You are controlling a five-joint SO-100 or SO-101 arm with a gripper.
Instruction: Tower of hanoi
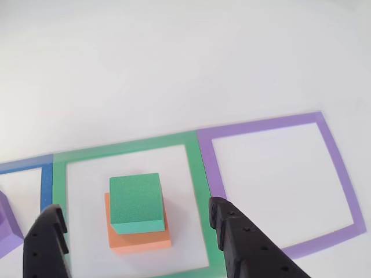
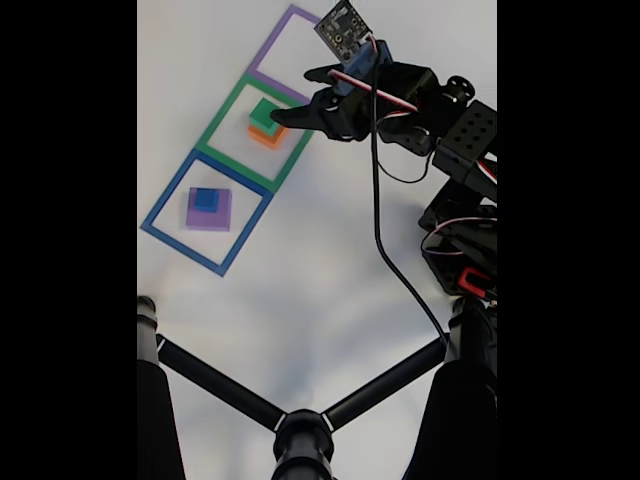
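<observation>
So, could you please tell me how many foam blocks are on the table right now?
4: a green block stacked on an orange block in the green square, and a blue block on a purple block in the blue square. None seem hidden.

In the other view, the left edge is cutting off the purple block [image 1: 7,227] and the blue frame [image 1: 45,182].

Other view: low, close, near end effector; fixed view: high, far; both share green square [image 1: 128,152] [image 2: 212,128].
</observation>
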